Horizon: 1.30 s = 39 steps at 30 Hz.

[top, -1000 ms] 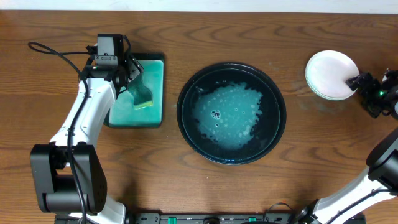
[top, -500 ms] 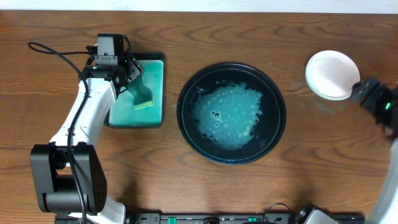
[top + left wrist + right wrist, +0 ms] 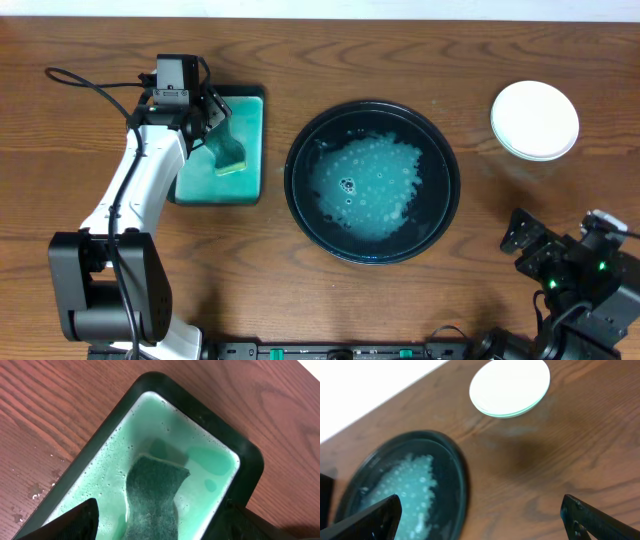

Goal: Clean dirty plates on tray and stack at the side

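Observation:
The plates [image 3: 535, 120] sit stacked on the table at the far right; the top one is white, and a mint-green rim shows under it in the right wrist view [image 3: 510, 385]. The round black tray [image 3: 372, 182] stands mid-table and holds only teal foamy water; its rim also shows in the right wrist view [image 3: 457, 467]. My right gripper [image 3: 555, 235] is open and empty near the front right, well short of the stack, over bare wood [image 3: 482, 515]. My left gripper [image 3: 213, 125] is open over a dark green sponge [image 3: 155, 485].
The sponge [image 3: 230, 155] lies in a rectangular dark-rimmed tray [image 3: 250, 150] of soapy green water at the left, also seen in the left wrist view [image 3: 210, 430]. A black cable [image 3: 80, 82] runs at the far left.
My right gripper has pulled back from the plate stack toward the front right of the table. The left arm has not moved.

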{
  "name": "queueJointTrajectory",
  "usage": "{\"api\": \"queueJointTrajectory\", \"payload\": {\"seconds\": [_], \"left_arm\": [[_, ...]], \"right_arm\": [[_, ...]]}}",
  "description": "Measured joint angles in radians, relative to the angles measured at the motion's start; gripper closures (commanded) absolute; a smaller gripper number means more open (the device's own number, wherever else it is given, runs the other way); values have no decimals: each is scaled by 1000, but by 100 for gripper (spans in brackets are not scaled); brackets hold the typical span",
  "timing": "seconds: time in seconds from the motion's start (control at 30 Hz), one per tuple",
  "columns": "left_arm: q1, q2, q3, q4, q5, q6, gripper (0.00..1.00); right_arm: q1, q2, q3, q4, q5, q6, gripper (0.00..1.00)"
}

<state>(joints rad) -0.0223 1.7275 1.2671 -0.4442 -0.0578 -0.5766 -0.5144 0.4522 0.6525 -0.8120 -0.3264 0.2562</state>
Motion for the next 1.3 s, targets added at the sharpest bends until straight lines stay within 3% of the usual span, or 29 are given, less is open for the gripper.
{"api": "queueJointTrajectory", "payload": {"seconds": [0.57,0.73,1.07,1.3], "left_arm": [[0,0,0,0,0,0,20],[0,0,0,0,0,0,20],[0,0,0,0,0,0,20],[0,0,0,0,0,0,20]], "right_arm": [[6,-15,-7,-121,-6,55,1],[86,-15,-8,-110,-3,20,1],[467,-62,-127,191,24,-228,1],[543,-289,-339,424,87,-275,1]]}}
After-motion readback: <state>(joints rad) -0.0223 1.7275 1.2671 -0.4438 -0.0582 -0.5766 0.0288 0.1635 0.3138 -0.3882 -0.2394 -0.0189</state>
